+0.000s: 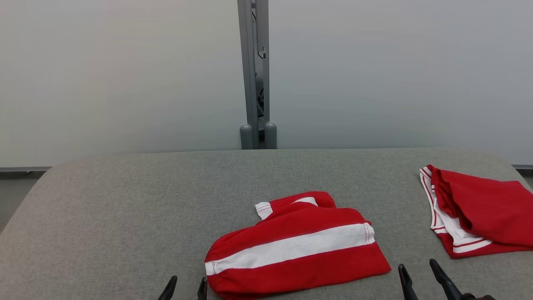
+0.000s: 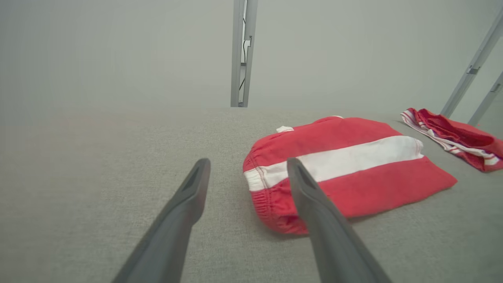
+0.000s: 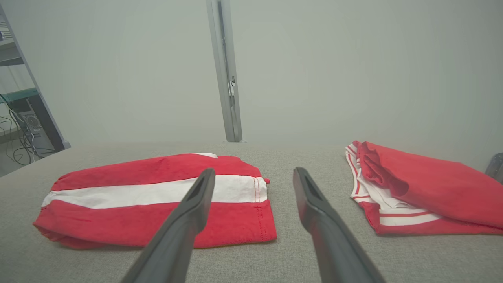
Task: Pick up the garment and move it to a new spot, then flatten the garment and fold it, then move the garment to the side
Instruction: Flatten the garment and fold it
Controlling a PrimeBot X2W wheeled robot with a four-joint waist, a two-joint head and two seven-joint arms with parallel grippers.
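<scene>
A red garment [image 1: 297, 243] with a broad white stripe lies folded on the grey table [image 1: 125, 208], near the front edge at the middle. It also lies ahead in the left wrist view, garment [image 2: 346, 169], and in the right wrist view, garment [image 3: 153, 200]. My left gripper [image 1: 185, 287] is open just left of its near corner, fingers [image 2: 184, 204] apart with nothing between them. My right gripper [image 1: 420, 277] is open to the right of the garment, fingers [image 3: 314, 204] spread and empty.
A second folded red and white garment [image 1: 479, 210] sits at the table's right edge, also seen as garment [image 3: 416, 188] in the right wrist view. A grey post [image 1: 254, 75] stands behind the table against a pale wall. A shelf with cables [image 3: 19, 114] stands far left.
</scene>
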